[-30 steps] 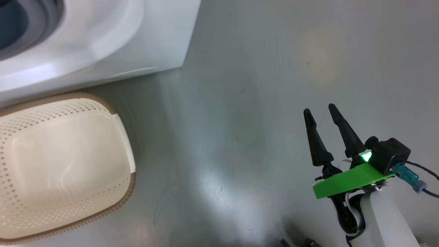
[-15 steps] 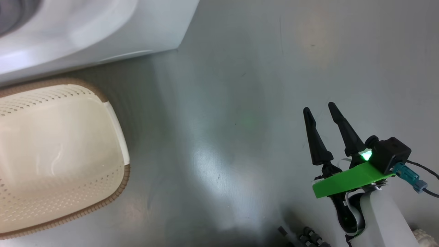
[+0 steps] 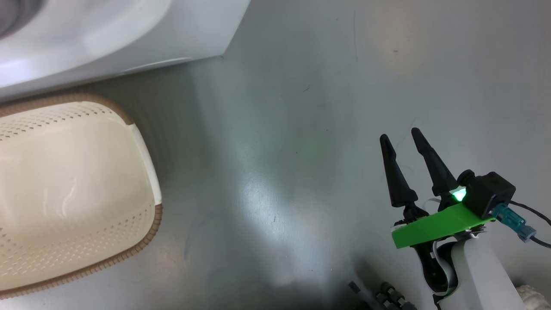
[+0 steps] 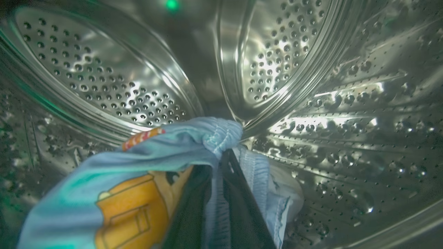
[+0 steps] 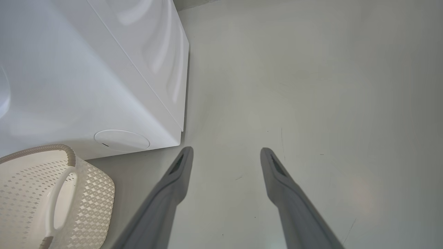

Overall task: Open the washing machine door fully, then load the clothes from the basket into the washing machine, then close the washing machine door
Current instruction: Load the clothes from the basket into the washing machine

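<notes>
Since the earlier picture the head camera has swung, so the big white front-loading washing machine (image 3: 107, 38) and the cream perforated plastic basket with its brown woven-look rim (image 3: 148, 237) sit higher in the head view. They have not themselves shifted on the grey floor (image 3: 280, 150). The right hand (image 3: 399, 134) hangs at the lower right as before, its two dark fingers spread and holding nothing. It is well apart from the basket, whose inside looks bare.

In the left wrist view the left hand (image 4: 217, 173) is deep in the perforated steel drum (image 4: 104, 79), pinched nearly shut on the light blue garment with orange cartoon prints (image 4: 155, 152). The cloth bunches over the fingertips and drapes down to that view's left, with the drum wall close beneath. Letting go should drop it there.

In the right wrist view the right hand (image 5: 226, 152) points along the floor, jaws wide, with the washing machine (image 5: 86, 86) and basket (image 5: 93, 193) off to that view's left.
</notes>
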